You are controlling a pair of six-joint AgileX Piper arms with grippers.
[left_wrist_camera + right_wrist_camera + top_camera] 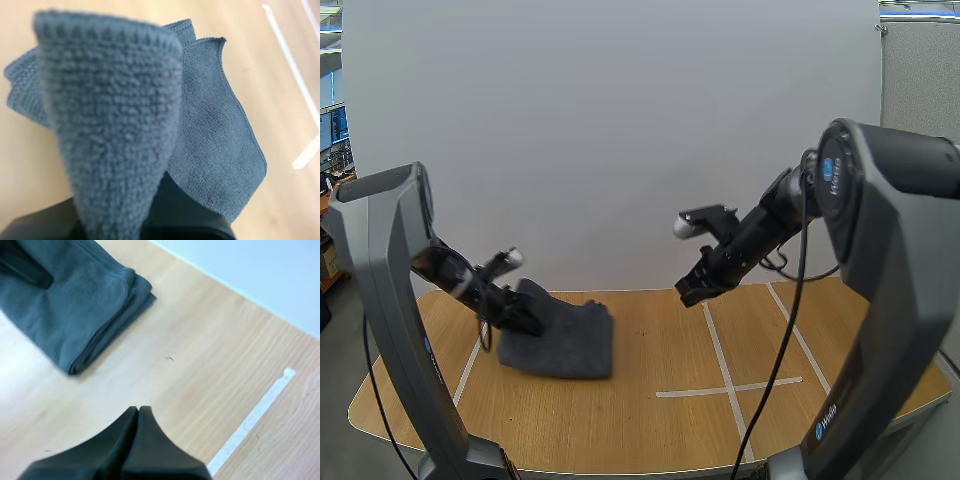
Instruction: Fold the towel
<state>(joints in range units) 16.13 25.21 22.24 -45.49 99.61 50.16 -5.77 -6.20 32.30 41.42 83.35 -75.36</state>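
Observation:
A dark grey towel (565,340) lies folded in several layers on the left part of the wooden table (650,430). My left gripper (525,318) is at the towel's back left edge, shut on a fold that stands up from the pile. In the left wrist view that raised fold (110,115) drapes over the fingers and hides them, while the flat layers (215,130) spread beyond it. My right gripper (688,292) hangs above the middle of the table, to the right of the towel and apart from it. Its fingers (139,412) lie together as one dark wedge, with the towel (75,305) farther off.
White tape lines (725,375) form a cross on the right half of the table, and one strip (255,415) runs close to my right gripper. Another line (470,365) runs past the towel on the left. A white wall stands behind the table.

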